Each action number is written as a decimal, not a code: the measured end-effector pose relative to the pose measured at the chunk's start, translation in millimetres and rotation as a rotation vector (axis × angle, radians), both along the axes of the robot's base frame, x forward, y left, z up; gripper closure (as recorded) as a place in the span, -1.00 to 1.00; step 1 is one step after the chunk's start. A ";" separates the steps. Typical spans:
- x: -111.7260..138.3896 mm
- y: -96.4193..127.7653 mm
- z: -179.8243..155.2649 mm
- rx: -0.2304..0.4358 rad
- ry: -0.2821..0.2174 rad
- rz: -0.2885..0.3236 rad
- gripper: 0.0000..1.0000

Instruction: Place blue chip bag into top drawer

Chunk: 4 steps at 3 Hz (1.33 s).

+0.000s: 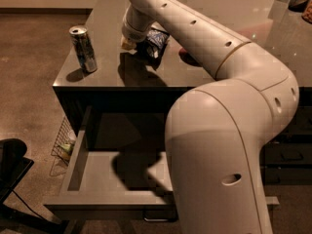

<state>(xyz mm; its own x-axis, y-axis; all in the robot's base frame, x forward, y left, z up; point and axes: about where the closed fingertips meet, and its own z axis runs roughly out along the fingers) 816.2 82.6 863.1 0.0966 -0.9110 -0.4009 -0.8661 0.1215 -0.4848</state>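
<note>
The blue chip bag [157, 39] is a crumpled dark-blue foil bag with white patches, on the dark counter [102, 77] near its middle. My gripper [132, 42] is at the bag's left side, right against it, with the arm's wrist coming down from above. The arm hides only the bag's upper left edge. The top drawer [73, 160] is pulled open below the counter's front edge. It is wide, shallow and grey, and its bare floor [97, 172] is in the arm's shadow. Its bar handle [157, 219] shows at the front.
A silver-blue drink can [83, 48] stands upright at the counter's left front corner. A reddish object [187, 57] lies right of the bag, partly hidden by the arm. A wire basket [62, 143] sits on the floor left of the drawer. A black object [10, 162] is at the lower left.
</note>
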 end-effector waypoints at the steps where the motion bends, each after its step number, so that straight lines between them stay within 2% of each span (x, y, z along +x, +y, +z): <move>1: -1.5 -19.4 23.3 0.029 -0.037 -0.001 1.00; 2: -15.1 -66.5 67.8 0.069 -0.115 -0.023 1.00; 3: -45.9 -123.9 117.4 0.096 -0.206 -0.058 1.00; 4: -102.2 -170.5 160.8 0.131 -0.286 -0.055 1.00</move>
